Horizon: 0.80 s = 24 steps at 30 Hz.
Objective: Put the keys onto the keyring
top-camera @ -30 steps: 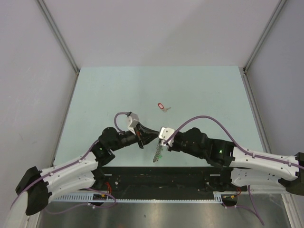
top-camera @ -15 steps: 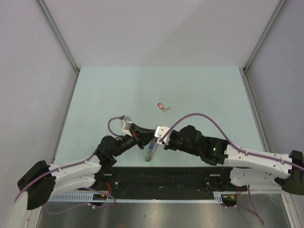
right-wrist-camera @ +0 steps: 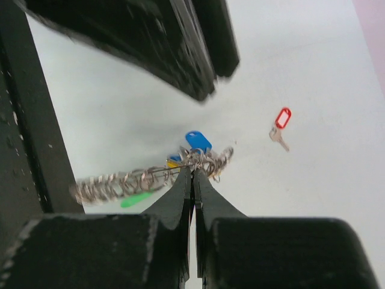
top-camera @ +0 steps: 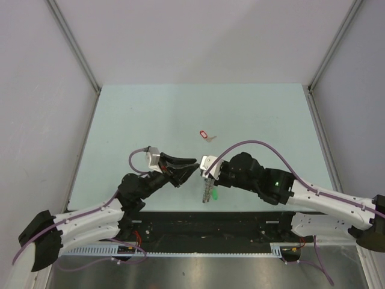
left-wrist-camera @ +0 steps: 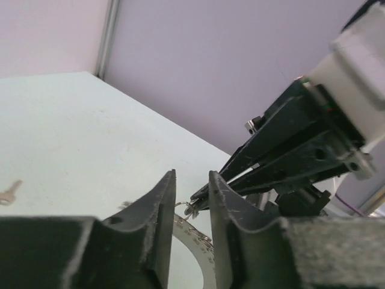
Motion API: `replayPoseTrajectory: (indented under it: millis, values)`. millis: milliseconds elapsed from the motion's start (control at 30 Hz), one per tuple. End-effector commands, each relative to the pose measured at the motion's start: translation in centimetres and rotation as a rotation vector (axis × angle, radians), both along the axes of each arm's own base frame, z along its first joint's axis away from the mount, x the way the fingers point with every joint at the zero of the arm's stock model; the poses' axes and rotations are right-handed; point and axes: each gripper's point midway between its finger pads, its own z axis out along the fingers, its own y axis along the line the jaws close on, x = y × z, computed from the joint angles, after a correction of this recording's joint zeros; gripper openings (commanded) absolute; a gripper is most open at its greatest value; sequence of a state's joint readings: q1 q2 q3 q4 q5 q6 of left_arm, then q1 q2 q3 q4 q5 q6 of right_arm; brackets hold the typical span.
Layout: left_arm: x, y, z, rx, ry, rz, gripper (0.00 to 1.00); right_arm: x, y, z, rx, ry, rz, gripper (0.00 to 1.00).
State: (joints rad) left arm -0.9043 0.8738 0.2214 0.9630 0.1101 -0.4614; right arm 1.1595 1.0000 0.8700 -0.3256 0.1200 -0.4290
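Note:
My right gripper (top-camera: 204,179) is shut on the thin wire of the keyring (right-wrist-camera: 180,170) and holds it above the table. A bunch of small split loops, a blue tag (right-wrist-camera: 198,141) and a green tag (right-wrist-camera: 135,199) hang from it. From above the keyring (top-camera: 207,192) dangles below the right wrist. My left gripper (top-camera: 192,164) is open with a narrow gap and empty, its tips just left of the right gripper's fingers (left-wrist-camera: 258,162); the ring bunch (left-wrist-camera: 194,208) shows between my left fingertips (left-wrist-camera: 167,183). A red-tagged key (top-camera: 205,135) lies flat on the table farther back, also in the right wrist view (right-wrist-camera: 281,120).
The pale green table (top-camera: 252,114) is bounded by grey walls with metal corner posts (top-camera: 72,42). The left gripper's fingers (right-wrist-camera: 180,48) fill the top of the right wrist view. The arm bases and a cable tray (top-camera: 198,250) line the near edge.
The left gripper has swung up and left, its fingers now pointing right at the right gripper. The right gripper has stayed nearly in place with the keyring still hanging from it.

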Motion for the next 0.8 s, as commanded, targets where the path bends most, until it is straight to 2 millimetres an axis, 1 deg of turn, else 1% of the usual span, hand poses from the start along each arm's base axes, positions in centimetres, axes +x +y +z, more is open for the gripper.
replayPoseTrajectory:
  millis: [0, 33, 67, 100, 133, 167, 200, 233, 267, 333, 367, 400, 500, 567, 633, 667, 700, 733, 767]
  values:
    - [0.2, 1.1, 3.7, 0.022, -0.132, 0.049, 0.36, 0.0, -0.6, 3.8, 0.024, -0.04, 0.03, 0.0]
    - [0.2, 1.1, 3.1, 0.066, -0.129, 0.034, 0.39, -0.1, -0.8, 3.9, 0.012, -0.036, 0.037, 0.0]
    - [0.1, 1.0, 3.7, 0.079, -0.145, 0.021, 0.39, -0.1, -0.7, 3.9, 0.006, -0.037, 0.041, 0.0]
    - [0.1, 1.0, 3.7, 0.107, -0.161, 0.009, 0.41, -0.2, -0.8, 3.8, -0.009, -0.036, 0.048, 0.0]
    - [-0.2, 0.8, 2.5, 0.167, -0.15, -0.039, 0.41, -0.3, -0.7, 4.1, -0.008, -0.036, 0.059, 0.0]
    - [-0.1, 0.6, 3.0, 0.19, -0.173, -0.056, 0.43, -0.4, -0.7, 4.1, -0.013, -0.034, 0.065, 0.0]
    - [-0.2, 0.4, 2.7, 0.218, -0.177, -0.08, 0.46, -0.4, -0.8, 3.8, -0.029, -0.033, 0.07, 0.0]
    - [-0.5, 0.2, 1.7, 0.266, -0.167, -0.13, 0.47, -0.6, -0.8, 3.9, -0.031, -0.031, 0.08, 0.0]
    - [-0.3, -0.1, 1.5, 0.295, -0.175, -0.147, 0.47, -0.6, -0.8, 3.9, -0.036, -0.03, 0.083, 0.0]
    - [-0.5, -0.4, 0.6, 0.341, -0.165, -0.198, 0.5, -0.7, -1.0, 3.5, -0.064, -0.017, 0.09, 0.0]
    - [-0.5, -0.7, 0.7, 0.346, -0.164, -0.217, 0.51, -0.6, -1.0, 3.7, -0.068, -0.017, 0.089, 0.0]
    - [-0.6, -0.9, 0.5, 0.349, -0.161, -0.231, 0.52, -0.6, -1.2, 3.1, -0.093, -0.005, 0.089, 0.0]
    - [-0.7, -1.1, 0.3, 0.341, -0.152, -0.246, 0.55, -0.1, -1.5, 3.0, -0.104, -0.008, 0.064, 0.0]
    - [-0.6, -0.9, 0.4, 0.338, -0.148, -0.232, 0.56, 0.7, -2.0, 3.0, -0.1, -0.001, 0.025, 0.0]
    - [-0.1, -0.3, 0.8, 0.337, -0.131, -0.178, 0.6, 2.2, -2.7, 2.9, -0.108, -0.007, -0.049, 0.0]
    - [0.2, 0.0, 1.2, 0.335, -0.125, -0.152, 0.61, 3.4, -3.5, 2.8, -0.107, -0.001, -0.109, 0.0]
    - [1.0, 0.5, 0.8, 0.356, -0.089, -0.1, 0.65, 4.7, -4.1, 3.2, -0.101, -0.021, -0.172, 0.0]
    - [1.3, 1.1, 1.3, 0.352, -0.086, -0.069, 0.66, 5.5, -4.6, 3.1, -0.101, -0.022, -0.212, 0.0]
    - [1.7, 1.6, 2.0, 0.342, -0.075, -0.037, 0.68, 7.2, -5.9, 3.4, -0.092, -0.028, -0.29, 0.0]
